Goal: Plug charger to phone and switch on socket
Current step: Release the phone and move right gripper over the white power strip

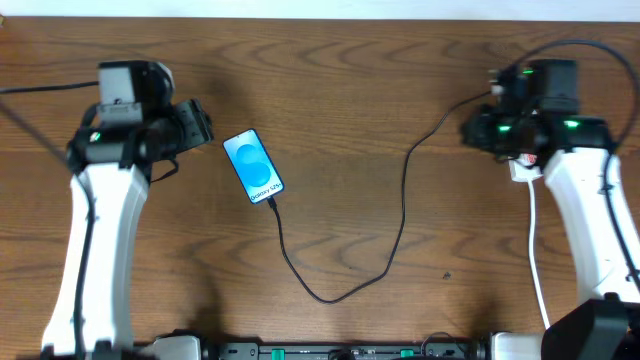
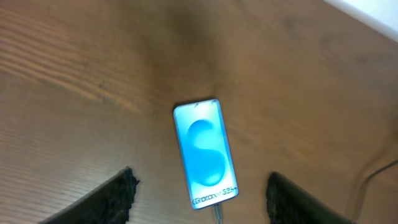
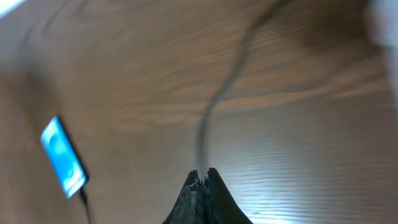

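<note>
Phone point(image 1: 253, 167) lies flat on the table point(image 1: 340, 80), screen up and lit blue, left of centre and turned slightly off square. Its lower short edge faces the near side of the table.

Charger cable point(image 1: 404, 190) meets that lower short edge with its plug tip. The frames do not show whether the tip is fully seated. From the phone the cable runs toward the near edge, curves through a low loop, rises past the table centre and continues toward the far right, where it ends at the right arm.

Socket point(image 1: 522, 170) sits at the right side of the table, mostly hidden under the right arm. Only a small white part with a red marking shows. The switch position cannot be determined. A white cord point(image 1: 537, 262) runs from the socket toward the near edge.

Left gripper point(image 2: 200, 180) hovers above the phone with its jaws spread wide. One finger shows on each side of the phone's lower end, and neither touches it.

Right gripper point(image 3: 202, 179) is over the table near the far right, with its fingers pressed together and nothing visible between them. In the right wrist view the blurred cable runs away beyond the fingertips; contact with it cannot be confirmed.
</note>
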You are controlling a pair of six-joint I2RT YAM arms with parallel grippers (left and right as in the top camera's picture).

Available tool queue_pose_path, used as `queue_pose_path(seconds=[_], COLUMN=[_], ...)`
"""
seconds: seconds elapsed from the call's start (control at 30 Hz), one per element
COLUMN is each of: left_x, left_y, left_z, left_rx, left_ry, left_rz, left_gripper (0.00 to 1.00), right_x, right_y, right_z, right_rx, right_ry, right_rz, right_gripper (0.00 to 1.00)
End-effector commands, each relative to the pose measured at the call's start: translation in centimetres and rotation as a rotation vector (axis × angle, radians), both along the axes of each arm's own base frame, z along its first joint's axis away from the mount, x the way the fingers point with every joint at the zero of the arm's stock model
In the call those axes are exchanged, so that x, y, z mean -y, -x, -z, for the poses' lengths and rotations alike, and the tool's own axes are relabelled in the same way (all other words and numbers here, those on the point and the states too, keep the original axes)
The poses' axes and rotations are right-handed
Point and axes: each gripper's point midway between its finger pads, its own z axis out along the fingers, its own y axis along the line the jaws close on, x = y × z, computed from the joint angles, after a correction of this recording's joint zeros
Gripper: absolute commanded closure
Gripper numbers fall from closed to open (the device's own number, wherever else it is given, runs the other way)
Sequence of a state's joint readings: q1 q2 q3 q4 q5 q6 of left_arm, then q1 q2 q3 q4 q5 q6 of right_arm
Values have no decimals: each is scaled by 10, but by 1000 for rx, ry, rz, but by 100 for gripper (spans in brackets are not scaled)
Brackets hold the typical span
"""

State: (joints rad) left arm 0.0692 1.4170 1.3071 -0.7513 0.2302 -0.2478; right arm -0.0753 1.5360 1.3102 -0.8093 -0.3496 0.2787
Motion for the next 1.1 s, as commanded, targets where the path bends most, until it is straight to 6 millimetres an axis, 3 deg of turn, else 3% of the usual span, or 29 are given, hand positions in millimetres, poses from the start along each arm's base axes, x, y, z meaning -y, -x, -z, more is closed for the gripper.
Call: queue_pose_path(seconds=[0.0,0.23,0.4,0.6,0.87,1.07], left_x=[-3,-2,-2,-2,-2,-2], left_y=[7,12,12,12,12,12], left_z=[-23,-37,-37,-37,-37,-37], left_rx=[65,106,105,105,105,105], left_ry=[-22,-26,-26,-26,-26,-26], left_rz=[-2,-3,-3,-3,-3,-3], left_gripper=[15,11,11,10,10,10], right_x=[45,124,160,185,202,208], right_y=[-6,-10,-14,-27,-52,-51], right_z=[-14,-9,11,40,67,93], right_rx=[53,82,66,49,79,33], right_ry=[-5,16,-5,-8,15,49], right_rz=[93,266,340,377,379,362], right_gripper=[99,99,99,99,99,99])
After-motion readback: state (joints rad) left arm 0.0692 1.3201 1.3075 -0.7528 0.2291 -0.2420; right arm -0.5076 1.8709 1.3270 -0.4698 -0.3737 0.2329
